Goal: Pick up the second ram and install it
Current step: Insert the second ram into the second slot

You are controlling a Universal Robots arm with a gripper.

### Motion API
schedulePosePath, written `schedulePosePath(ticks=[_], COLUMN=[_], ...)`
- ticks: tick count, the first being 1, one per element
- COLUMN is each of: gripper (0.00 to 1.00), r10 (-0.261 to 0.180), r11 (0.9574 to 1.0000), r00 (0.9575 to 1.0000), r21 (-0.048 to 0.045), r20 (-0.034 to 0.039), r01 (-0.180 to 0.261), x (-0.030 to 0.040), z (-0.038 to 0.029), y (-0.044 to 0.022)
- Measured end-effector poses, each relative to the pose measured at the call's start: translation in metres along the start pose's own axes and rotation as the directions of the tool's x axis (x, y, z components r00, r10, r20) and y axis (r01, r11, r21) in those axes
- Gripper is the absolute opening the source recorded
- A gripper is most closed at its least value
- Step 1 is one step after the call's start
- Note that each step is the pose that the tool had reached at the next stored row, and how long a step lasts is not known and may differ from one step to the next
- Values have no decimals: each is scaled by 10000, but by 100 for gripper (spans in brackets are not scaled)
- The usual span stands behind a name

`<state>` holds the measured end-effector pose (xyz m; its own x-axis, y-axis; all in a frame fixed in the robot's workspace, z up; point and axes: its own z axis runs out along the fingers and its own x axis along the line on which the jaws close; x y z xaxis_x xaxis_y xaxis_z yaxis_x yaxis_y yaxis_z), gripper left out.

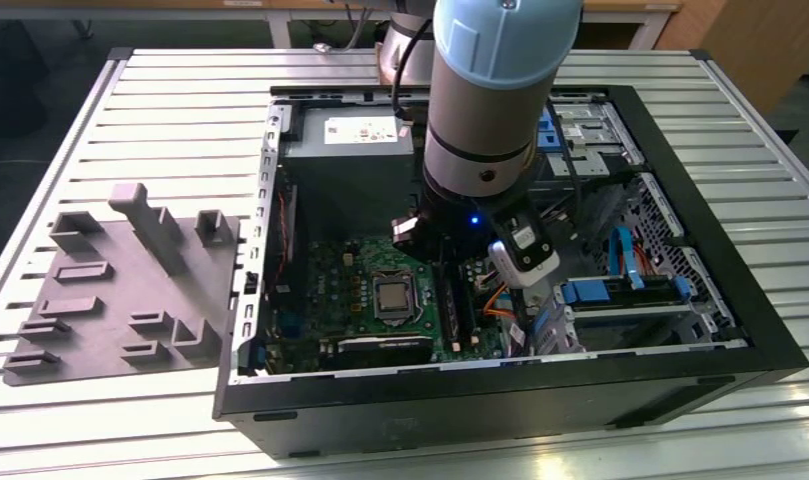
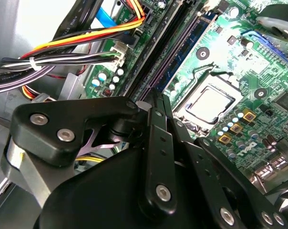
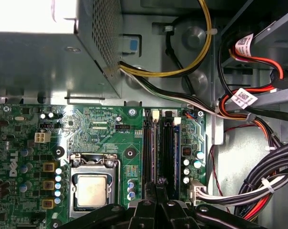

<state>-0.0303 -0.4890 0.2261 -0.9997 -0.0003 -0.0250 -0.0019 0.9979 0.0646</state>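
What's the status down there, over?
Gripper low inside case, fingers shut over memory slots. Second ram apparently slotted beneath. Cables beside, not blocking.

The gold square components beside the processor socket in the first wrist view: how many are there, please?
3 gold square components in a row along the processor socket: one end, middle, other end. The pincer may hide more.

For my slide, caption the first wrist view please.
The hand poised low over the motherboard's memory slots, beside the bare processor, inside an open computer case.
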Motion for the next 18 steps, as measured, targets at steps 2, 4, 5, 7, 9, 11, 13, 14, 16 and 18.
schedulePosePath(ticks=[2, 4, 5, 7, 9, 11, 13, 14, 16, 18], gripper=[11, 11, 11, 11, 11, 11, 11, 11, 11, 11], r10=[0, 0, 3, 43, 81, 109, 149, 171, 212, 250], r11=[10000, 10000, 10000, 10000, 10000, 9999, 9999, 9999, 9998, 9997], r00=[10000, 10000, 10000, 10000, 10000, 9999, 9999, 9999, 9998, 9997], r21=[5, 6, 6, 8, 8, 9, 10, 10, 12, 12], r20=[0, 0, 1, 3, 5, 7, 10, 11, 14, 17], r01=[0, 0, -3, -43, -81, -109, -149, -171, -212, -250], x=[0, 0, 0, 0, 0, 0, -1, -2, -3, -4], z=[-1, -1, -1, -1, -1, -1, -1, -1, -1, -1], y=[0, 0, 0, 0, 0, 0, 0, 0, 0, 0])
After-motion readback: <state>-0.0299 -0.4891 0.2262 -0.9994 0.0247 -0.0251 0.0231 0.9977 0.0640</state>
